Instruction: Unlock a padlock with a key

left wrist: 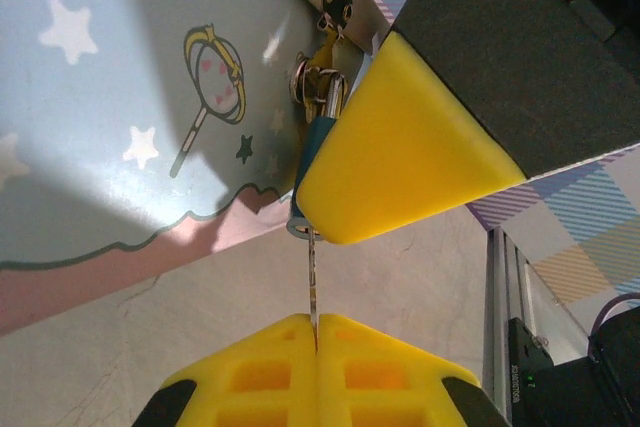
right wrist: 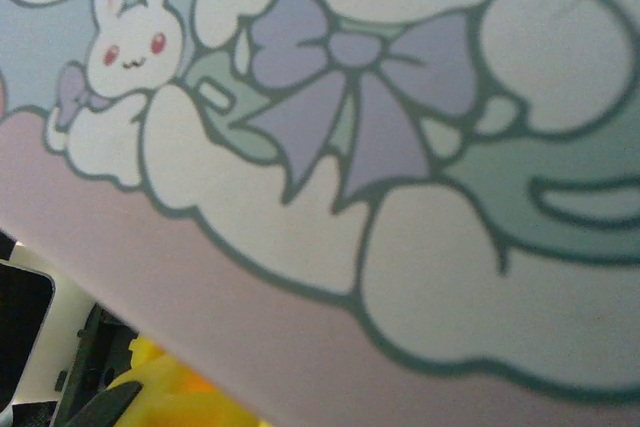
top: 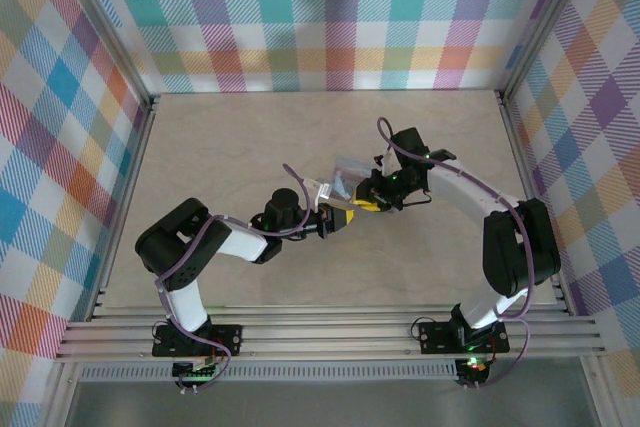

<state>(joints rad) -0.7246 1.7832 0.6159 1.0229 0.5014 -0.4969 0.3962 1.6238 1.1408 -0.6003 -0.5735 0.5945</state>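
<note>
Against the tin (left wrist: 110, 87), our right gripper (top: 368, 202) clamps the padlock (left wrist: 318, 142) while our left gripper (left wrist: 316, 342) pinches the key (left wrist: 313, 282) seated in its underside, so we should twist squarely about the shaft, avoiding sideways pull.

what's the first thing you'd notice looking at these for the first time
The pastel tin with its white bunny and lilac bow, seen close up in the right wrist view. Next, in the left wrist view, the left gripper is shut on a thin key that runs up to the small bluish padlock at the tin's clasp. The padlock is half hidden by a big yellow finger of the right gripper.
</note>
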